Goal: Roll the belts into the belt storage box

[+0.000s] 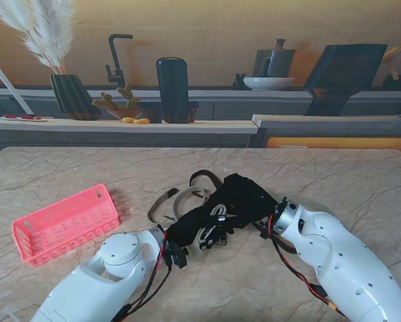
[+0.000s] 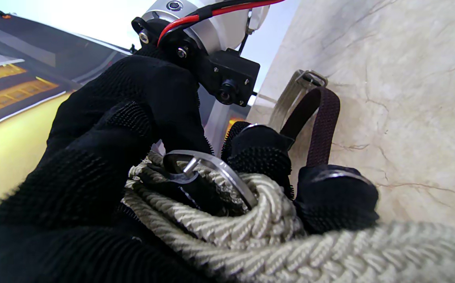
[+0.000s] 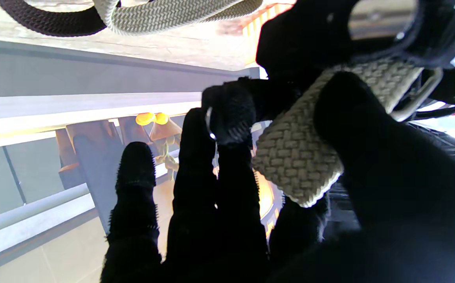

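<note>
Now both my hands meet mid-table, raised; my left hand [image 1: 190,231] and right hand [image 1: 244,198] grasp the cream belt [image 2: 227,220] between them; the dark belt [image 1: 202,178] lies beyond; the pink box [image 1: 65,225] sits left, apart.

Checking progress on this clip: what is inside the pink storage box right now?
The pink storage box looks empty; only its slatted floor shows. Both the beige belt and the dark belt lie outside, by the hands.

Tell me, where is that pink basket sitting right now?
In the stand's view the pink basket sits on the marble table at the robot's left, apart from the belts and both gloved hands, just beyond the left arm.
</note>
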